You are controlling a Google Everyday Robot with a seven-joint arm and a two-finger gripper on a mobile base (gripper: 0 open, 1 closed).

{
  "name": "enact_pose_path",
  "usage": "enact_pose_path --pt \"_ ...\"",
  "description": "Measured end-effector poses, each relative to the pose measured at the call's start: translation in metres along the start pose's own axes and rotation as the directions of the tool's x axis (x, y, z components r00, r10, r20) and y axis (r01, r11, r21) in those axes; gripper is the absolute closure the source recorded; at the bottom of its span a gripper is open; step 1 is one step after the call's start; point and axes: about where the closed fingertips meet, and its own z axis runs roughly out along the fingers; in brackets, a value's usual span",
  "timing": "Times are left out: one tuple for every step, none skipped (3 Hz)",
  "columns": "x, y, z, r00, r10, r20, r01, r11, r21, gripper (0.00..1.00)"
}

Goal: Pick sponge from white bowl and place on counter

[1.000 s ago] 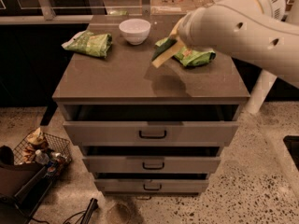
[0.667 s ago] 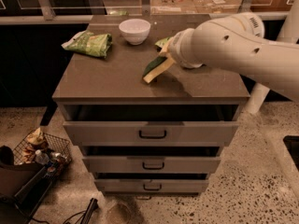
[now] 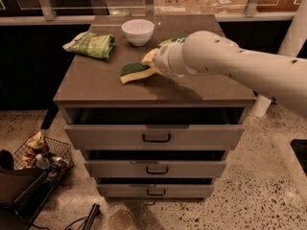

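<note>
The counter [image 3: 96, 87] carried everything. My arm [image 3: 230, 63] reached across it from 3 o'clock and ran low, which I judged right for setting the sponge down flat rather than dropping it. A green bag [image 3: 91, 44] lay toward 10 o'clock of the counter's middle, clear of the work. The bowl [image 3: 138, 31] stood at 12 o'clock near the back edge, with nothing showing in it.

The sponge [image 3: 134, 71] lay outside the bowl, near the middle of the counter, green face up and yellow foam beneath. Its long axis ran from about 8 o'clock to 2 o'clock, with the free end pointing toward the front left corner.

My gripper [image 3: 154, 63] sat at the sponge's 2 o'clock end, its tan fingers showing beyond my wrist. I could not tell whether it pinched the sponge or hung slack beside it.
</note>
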Motion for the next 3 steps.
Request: enact_pose_path --pt "0.0238 0.0334 0.0147 0.998 0.016 -0.055 -0.020 0.9967 -0.079 0.53" --pt "0.0238 0.0336 0.0153 0.998 0.014 -0.055 -0.019 0.9966 -0.080 0.31" --pt "0.0250 0.0350 0.0157 0.998 0.013 -0.057 -0.017 0.9965 -0.082 0.06"
